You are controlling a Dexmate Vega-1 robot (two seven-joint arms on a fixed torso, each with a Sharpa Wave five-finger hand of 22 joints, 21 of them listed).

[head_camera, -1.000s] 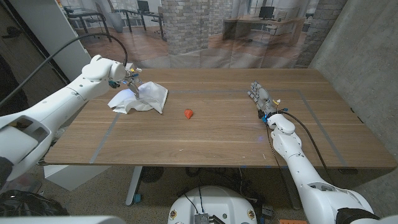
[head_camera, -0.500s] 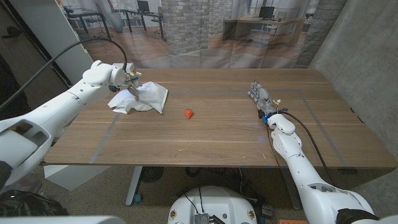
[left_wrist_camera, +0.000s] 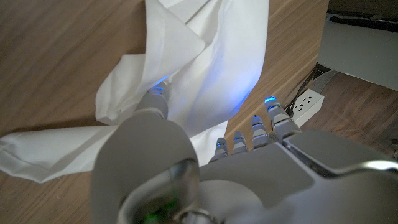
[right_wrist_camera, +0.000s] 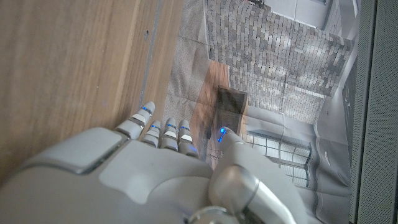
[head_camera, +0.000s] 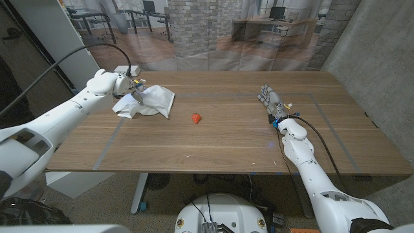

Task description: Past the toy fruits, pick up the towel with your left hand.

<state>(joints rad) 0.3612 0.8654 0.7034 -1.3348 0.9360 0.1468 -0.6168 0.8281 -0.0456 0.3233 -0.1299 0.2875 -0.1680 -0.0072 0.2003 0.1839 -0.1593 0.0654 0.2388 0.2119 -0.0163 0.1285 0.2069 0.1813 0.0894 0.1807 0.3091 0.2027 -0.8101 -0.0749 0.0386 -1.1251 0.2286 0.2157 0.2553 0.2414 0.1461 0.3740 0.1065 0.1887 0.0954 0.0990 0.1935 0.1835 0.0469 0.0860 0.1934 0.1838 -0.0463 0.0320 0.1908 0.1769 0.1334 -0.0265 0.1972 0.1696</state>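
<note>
A crumpled white towel [head_camera: 147,102] lies on the wooden table [head_camera: 220,145] at the far left. My left hand [head_camera: 131,88] is down on the towel's far left part. In the left wrist view its thumb [left_wrist_camera: 153,102] presses into the towel [left_wrist_camera: 211,56], and its fingers [left_wrist_camera: 256,132] reach along a fold at the cloth's edge, apart from the thumb. The cloth lies on the wood, not lifted. A small red toy fruit [head_camera: 196,118] sits near the table's middle, right of the towel. My right hand [head_camera: 270,101] stays above the table at the right, fingers straight, holding nothing.
A power strip [left_wrist_camera: 305,102] and a cable [head_camera: 110,46] lie past the table's far left edge. A wide stretch of bare wood separates the toy fruit from my right hand. The table's front edge runs near my right forearm [head_camera: 299,150].
My left arm has sunk lower and drawn slightly to the left, bringing the hand down onto the towel. The towel, the toy fruit and my right hand have not moved.
</note>
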